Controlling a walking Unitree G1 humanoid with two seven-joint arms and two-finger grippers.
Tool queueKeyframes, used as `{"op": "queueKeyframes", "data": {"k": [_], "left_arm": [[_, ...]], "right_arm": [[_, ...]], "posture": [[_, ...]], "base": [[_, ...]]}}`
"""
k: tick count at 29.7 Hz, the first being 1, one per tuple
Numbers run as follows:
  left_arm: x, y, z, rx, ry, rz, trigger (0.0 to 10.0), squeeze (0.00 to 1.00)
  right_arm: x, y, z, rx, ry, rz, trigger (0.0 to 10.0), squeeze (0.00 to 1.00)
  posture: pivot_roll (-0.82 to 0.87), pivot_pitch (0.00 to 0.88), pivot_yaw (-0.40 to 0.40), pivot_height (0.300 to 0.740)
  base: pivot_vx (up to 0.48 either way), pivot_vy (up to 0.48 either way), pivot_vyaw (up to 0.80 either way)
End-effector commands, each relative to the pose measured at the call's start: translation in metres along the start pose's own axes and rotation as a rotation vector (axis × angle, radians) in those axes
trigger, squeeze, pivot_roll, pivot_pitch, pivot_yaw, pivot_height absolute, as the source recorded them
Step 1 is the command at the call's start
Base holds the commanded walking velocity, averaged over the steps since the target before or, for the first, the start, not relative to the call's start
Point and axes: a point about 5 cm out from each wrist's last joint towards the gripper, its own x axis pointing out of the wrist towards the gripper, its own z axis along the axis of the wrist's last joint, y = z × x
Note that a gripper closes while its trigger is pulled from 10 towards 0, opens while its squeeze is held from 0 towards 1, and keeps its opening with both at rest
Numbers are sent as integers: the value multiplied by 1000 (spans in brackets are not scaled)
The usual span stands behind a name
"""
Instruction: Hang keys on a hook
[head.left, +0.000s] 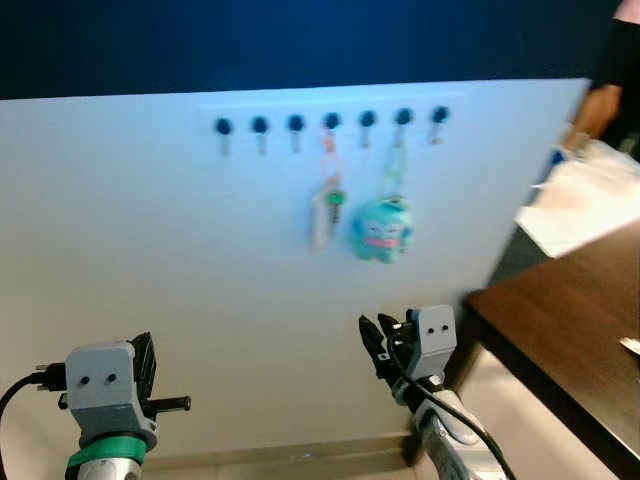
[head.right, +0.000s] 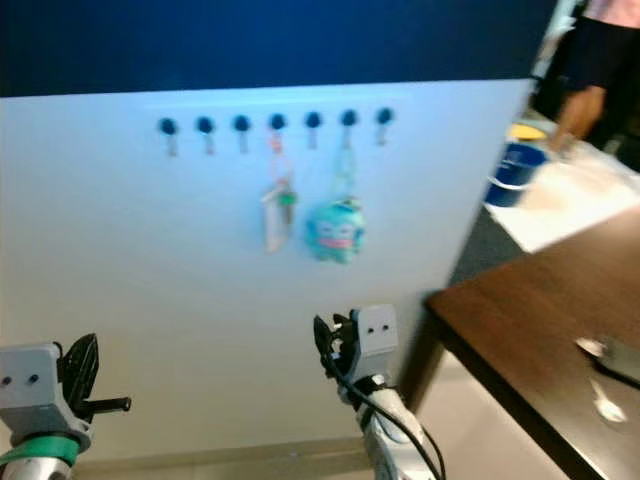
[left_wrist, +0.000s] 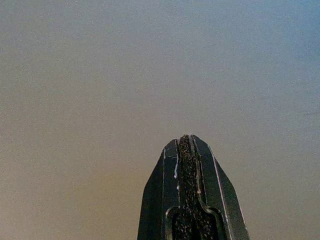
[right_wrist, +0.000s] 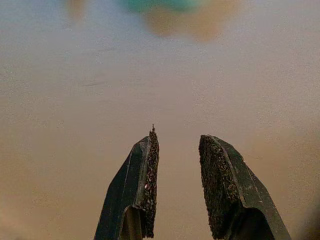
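Note:
A row of several dark hooks (head.left: 331, 122) runs along the top of a white wall panel (head.left: 150, 260). A bunch of keys (head.left: 325, 212) with a green tag hangs from one middle hook. Beside it a teal plush keychain (head.left: 381, 229) hangs from another hook. My right gripper (head.left: 375, 345) is low, below the hanging keys and apart from them, open with nothing between its fingers (right_wrist: 145, 190). My left gripper (head.left: 170, 404) is low at the left, pointing at the bare panel; its fingers (left_wrist: 186, 200) are pressed together, shut and empty.
A dark brown table (head.left: 570, 330) stands at the right, with small things on it (head.right: 610, 365). Behind it a person (head.left: 610, 90) stands by a white surface (head.left: 585, 205) and a blue bucket (head.right: 515, 165). Pale floor (head.left: 520, 420) lies below.

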Motion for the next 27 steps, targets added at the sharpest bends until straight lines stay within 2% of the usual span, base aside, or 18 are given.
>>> {"op": "queueKeyframes", "data": {"k": [1, 17, 24, 27], "left_arm": [[-2, 1, -5, 9, 20, 1, 10000, 0], [2, 0, -1, 6, -3, -4, 10000, 0], [1, 1, -2, -8, -9, -7, 10000, 0], [-1, -1, -3, -31, -4, -51, 10000, 0]], "right_arm": [[-3, 1, -8, -1, 30, -2, 10000, 0], [9, 5, -1, -67, 1, 46, 10000, 0], [8, 7, -3, -70, 5, 54, 10000, 0], [6, 7, -8, -72, 20, 56, 10000, 0]], "posture": [[-77, 51, 116, 740], [-77, 43, 111, 740], [-79, 41, 108, 740], [-78, 42, 108, 740]], "base": [[0, 0, -800], [0, 0, -800], [0, 0, -800], [0, 0, -800]]}}
